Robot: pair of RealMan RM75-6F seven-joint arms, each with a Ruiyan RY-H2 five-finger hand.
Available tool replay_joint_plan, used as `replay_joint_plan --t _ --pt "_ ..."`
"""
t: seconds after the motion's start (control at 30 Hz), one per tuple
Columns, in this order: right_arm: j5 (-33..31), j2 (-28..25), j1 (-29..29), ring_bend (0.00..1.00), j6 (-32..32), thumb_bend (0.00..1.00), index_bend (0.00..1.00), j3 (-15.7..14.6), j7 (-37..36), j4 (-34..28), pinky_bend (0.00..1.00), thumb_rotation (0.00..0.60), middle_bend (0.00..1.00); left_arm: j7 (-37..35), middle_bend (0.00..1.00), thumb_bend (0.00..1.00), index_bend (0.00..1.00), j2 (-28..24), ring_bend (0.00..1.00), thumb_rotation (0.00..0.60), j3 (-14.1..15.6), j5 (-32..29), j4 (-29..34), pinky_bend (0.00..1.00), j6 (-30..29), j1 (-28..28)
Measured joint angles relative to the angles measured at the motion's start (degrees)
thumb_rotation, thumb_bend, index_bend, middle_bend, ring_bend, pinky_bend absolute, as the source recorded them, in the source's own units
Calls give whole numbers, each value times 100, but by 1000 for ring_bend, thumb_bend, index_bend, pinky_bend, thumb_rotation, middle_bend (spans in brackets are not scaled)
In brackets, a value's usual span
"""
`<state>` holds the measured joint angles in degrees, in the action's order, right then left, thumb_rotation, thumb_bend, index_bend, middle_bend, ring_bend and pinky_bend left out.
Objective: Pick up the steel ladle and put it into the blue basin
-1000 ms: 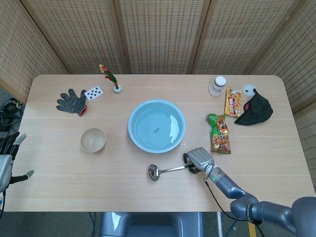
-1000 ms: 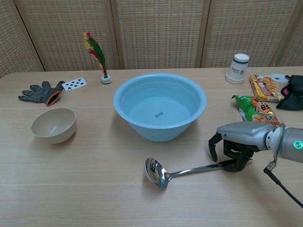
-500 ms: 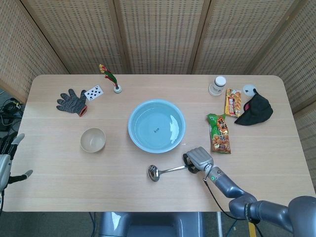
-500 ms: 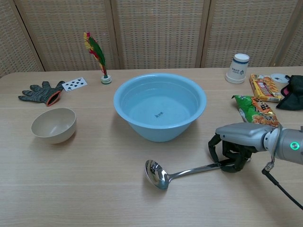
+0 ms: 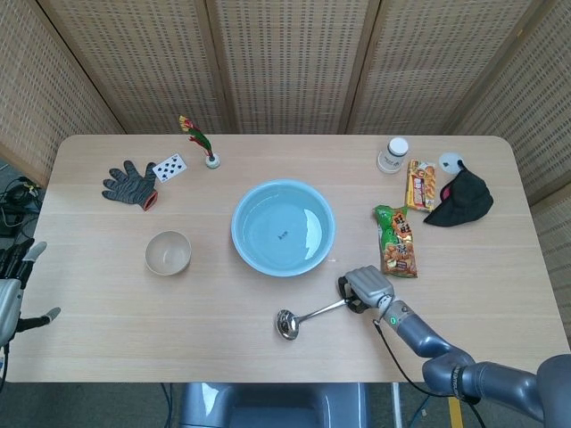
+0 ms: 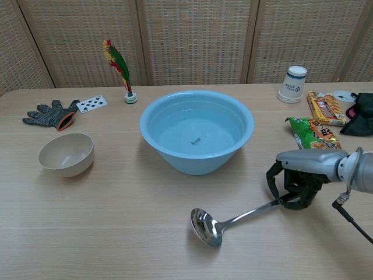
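Note:
The steel ladle (image 5: 308, 316) lies on the table in front of the blue basin (image 5: 238, 225), its bowl pointing left and slightly toward the front edge. In the chest view the ladle (image 6: 233, 220) runs diagonally from its bowl up to its handle end on the right. My right hand (image 5: 364, 287) grips that handle end, fingers curled around it, and the same right hand (image 6: 300, 175) shows low over the table right of the basin (image 6: 175, 158). My left hand (image 5: 11, 285) hangs off the table's left side, fingers apart, holding nothing.
A beige bowl (image 5: 168, 252) stands left of the basin. A glove (image 5: 130, 184), a playing card (image 5: 169, 167) and a feather shuttlecock (image 5: 198, 138) sit far left. A paper cup (image 5: 392, 154), two snack packets (image 5: 395, 241) (image 5: 421, 185) and a black cloth (image 5: 459, 198) lie on the right.
My right hand shifted right with the handle end. The ladle followed, its bowl swinging toward the front edge and to the right. The left hand stayed put.

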<state>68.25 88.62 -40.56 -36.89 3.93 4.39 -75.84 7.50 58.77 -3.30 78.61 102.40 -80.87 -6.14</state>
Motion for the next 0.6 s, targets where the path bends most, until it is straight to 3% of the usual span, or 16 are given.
replay_joint_plan --t 0.6 --pt "-432 -1758 173 995 -89 757 748 -21 -76 -1791 1000 600 993 -25 0 0 0 -51 0 600 93 180 101 0 -46 34"
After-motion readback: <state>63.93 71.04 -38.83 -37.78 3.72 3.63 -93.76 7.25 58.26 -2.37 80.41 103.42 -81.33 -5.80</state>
